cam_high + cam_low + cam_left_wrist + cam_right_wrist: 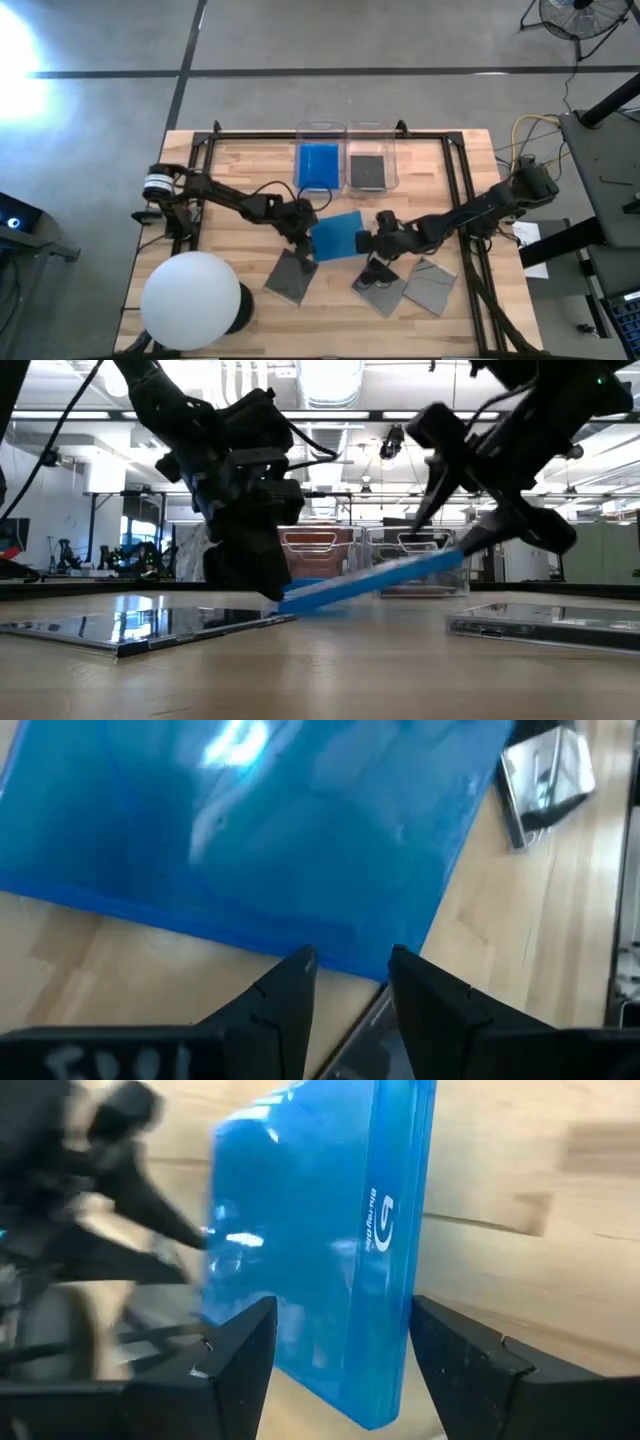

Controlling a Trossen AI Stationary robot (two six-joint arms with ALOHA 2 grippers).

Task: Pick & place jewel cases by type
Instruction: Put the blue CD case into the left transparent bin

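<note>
A bright blue jewel case (335, 237) sits mid-table between both grippers. In the low view it is tilted (370, 580), with its left end low on a grey case (150, 625) and its right end raised. My left gripper (307, 238) stands open at the low end (350, 970). My right gripper (367, 243) is part open at the raised end (345, 1350). Three grey cases lie flat nearer the near edge (292, 277), (380, 290), (432, 285). A blue case rests in the left bin (320, 160), a dark grey one in the right bin (368, 168). My left gripper's fingertips (300, 970) stand at the blue case's low edge (340, 945); I cannot tell whether they touch it. My right gripper has its two fingers apart at the blue case's right edge (385, 1380). It comes slanting down from the table's right. That end is lifted, and the opposite end rests low.
Two clear bins (345, 128) stand side by side at the far edge. A black frame (455, 180) runs around the work area. A large white globe (190, 300) covers the near left corner. Cables lie at the right edge (520, 135).
</note>
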